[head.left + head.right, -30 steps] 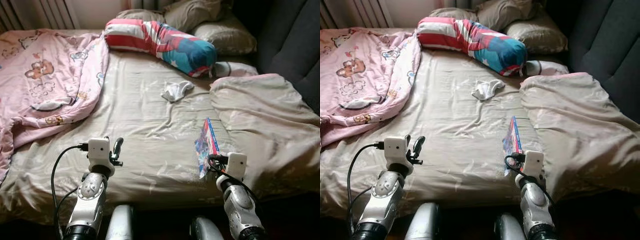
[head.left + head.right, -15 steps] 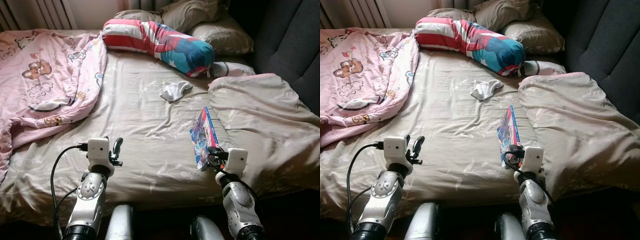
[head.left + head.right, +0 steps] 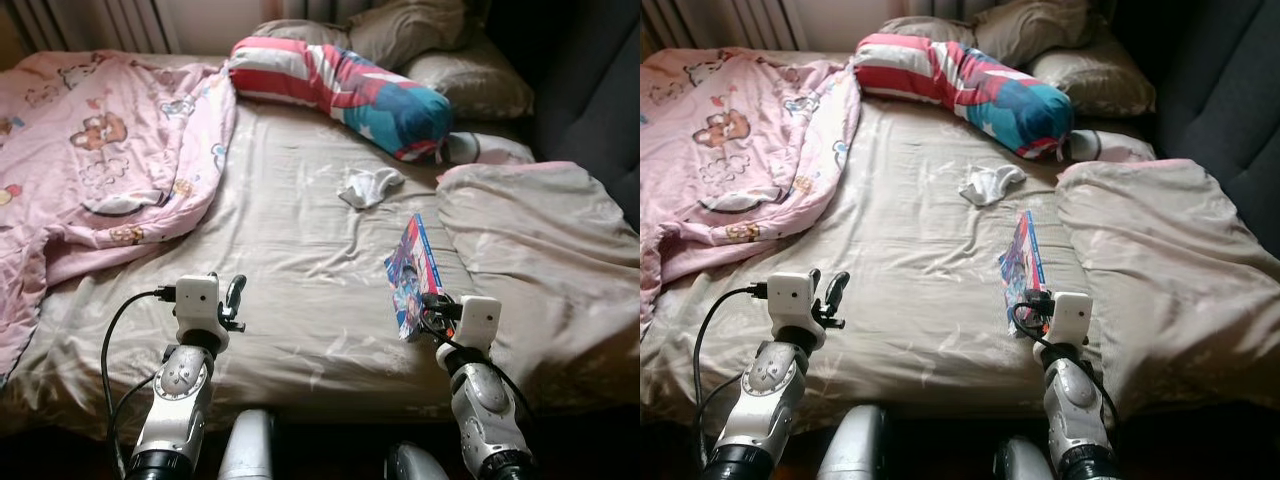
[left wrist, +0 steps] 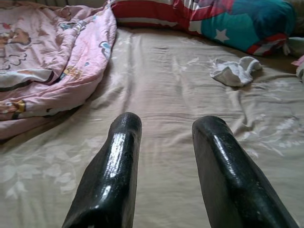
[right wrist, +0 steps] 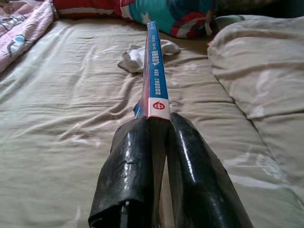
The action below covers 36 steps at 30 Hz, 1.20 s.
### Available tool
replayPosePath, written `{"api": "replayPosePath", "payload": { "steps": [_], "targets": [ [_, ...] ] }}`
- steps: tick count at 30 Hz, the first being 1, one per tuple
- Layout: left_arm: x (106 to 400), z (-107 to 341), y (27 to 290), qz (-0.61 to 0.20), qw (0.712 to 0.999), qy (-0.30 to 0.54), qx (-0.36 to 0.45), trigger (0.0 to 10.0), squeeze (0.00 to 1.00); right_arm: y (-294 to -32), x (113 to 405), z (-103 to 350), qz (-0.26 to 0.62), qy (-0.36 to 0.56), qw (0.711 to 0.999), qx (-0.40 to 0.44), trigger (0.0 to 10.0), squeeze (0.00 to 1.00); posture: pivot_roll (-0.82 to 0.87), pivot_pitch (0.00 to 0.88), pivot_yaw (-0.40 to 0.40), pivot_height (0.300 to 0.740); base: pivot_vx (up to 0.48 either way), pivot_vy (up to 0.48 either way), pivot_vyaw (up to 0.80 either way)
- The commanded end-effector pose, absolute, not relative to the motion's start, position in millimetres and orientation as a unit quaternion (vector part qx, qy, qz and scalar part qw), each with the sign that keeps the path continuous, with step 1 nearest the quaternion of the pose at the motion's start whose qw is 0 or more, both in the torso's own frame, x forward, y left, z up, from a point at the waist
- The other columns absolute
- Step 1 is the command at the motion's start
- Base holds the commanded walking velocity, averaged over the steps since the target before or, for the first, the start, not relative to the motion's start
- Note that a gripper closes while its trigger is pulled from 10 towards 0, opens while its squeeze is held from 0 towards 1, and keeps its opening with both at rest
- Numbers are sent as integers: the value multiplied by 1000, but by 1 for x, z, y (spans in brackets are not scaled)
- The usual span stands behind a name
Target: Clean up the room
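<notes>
The bed filled the scene, covered by a beige sheet, with a pink cartoon-print quilt heaped on the robot's left side and a beige duvet bunched on the right. A striped red, white and blue bolster pillow lay across the head of the bed in front of beige pillows. A small white sock sat crumpled on the sheet, in the middle, just below the bolster.

The right gripper was pinching a thin colourful book by its near end, fingers pressed against both covers. The book stood on edge, spine up, pointing away from the gripper toward the sock, its lower edge close to or touching the sheet; which, the views did not settle.

To do this step well, the robot would likely need to keep the pinch firm and the book upright while lifting it clear, since such a thin book might swing or slip.

The left gripper hovered low over the sheet, fingers spread and holding nothing, well apart from the sock.
</notes>
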<state>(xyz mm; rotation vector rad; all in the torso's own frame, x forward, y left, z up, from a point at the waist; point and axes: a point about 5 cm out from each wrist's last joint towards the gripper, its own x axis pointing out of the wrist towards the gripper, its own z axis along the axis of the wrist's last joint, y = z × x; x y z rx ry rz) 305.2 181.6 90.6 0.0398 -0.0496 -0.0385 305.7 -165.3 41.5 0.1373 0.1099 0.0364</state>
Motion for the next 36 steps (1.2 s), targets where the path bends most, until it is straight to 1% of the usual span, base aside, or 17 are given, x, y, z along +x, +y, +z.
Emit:
{"api": "replayPosePath", "payload": {
  "steps": [1,13,27,32,36],
  "targets": [
    [305,91,180,-26,999,-26,23,10000,0,-168,310,51,18,32,997,64,10000,0,7,145,-33,634,352,0,0],
    [305,92,179,-29,999,-28,25,10000,0,-178,312,51,3,35,998,59,10000,0,9,135,-30,634,370,0,0],
    [305,93,181,-26,999,-27,26,10000,0,-181,312,49,-2,40,997,60,10000,0,12,149,-27,634,388,0,0],
    [306,92,181,-25,999,-23,29,10000,0,-176,317,53,15,38,996,85,10000,0,11,152,-25,634,0,0,0],
    [305,92,181,-26,999,-23,30,10000,0,-179,323,53,10,52,992,113,10000,0,16,154,-22,634,0,0,0]
  ]
}}
